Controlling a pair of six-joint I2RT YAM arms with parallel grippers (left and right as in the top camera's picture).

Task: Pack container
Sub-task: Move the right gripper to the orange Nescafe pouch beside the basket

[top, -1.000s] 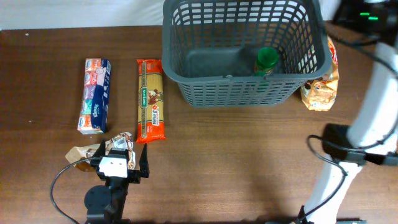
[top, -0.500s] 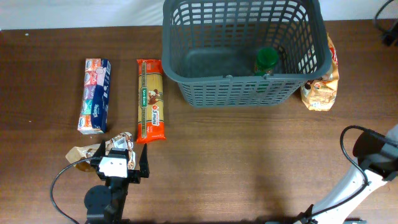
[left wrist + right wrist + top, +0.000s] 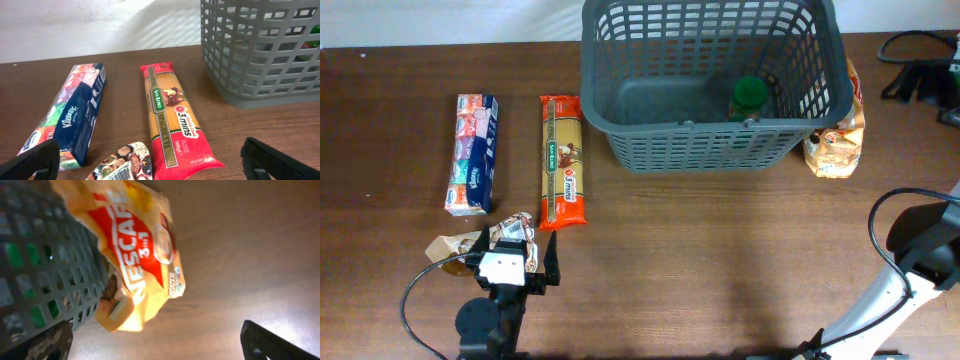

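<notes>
Right claw: spread wide, nothing held. Nescafé bag is seen straight ahead of it, slumped against the side wall of the container.

Left claw: also spread wide, nothing held. A small printed packet lies on the table, well below its fingers. Spaghetti pack is just ahead, Kleenex box ahead-left. The container is further ahead-right of this claw, upright on the table. One green-lidded jar is seen inside, at the corner nearest the right claw.

Risks, as judged:
- Bag touches the lattice wall. If it is closed on from this side, a finger could be caught in a slot or the container shoved.
- Bag is soft, so a pinch on loose foil could slip during the lift over the thick rim.
- If the bag is dropped in at the near corner, the jar could be knocked over.
- Packet and spaghetti pack lie just beside each other, so both could be pinched together.
- The long pack, if gripped off-centre, would be expected to droop.

Readable text:
- Bag: "NESCAFÉ 3in1".
- Red pack: "SAN REMO", "SPAGHETTI", "3 mins".
- Box: "Kleenex".
- Packet: a barcode label is seen, wording not legible.
</notes>
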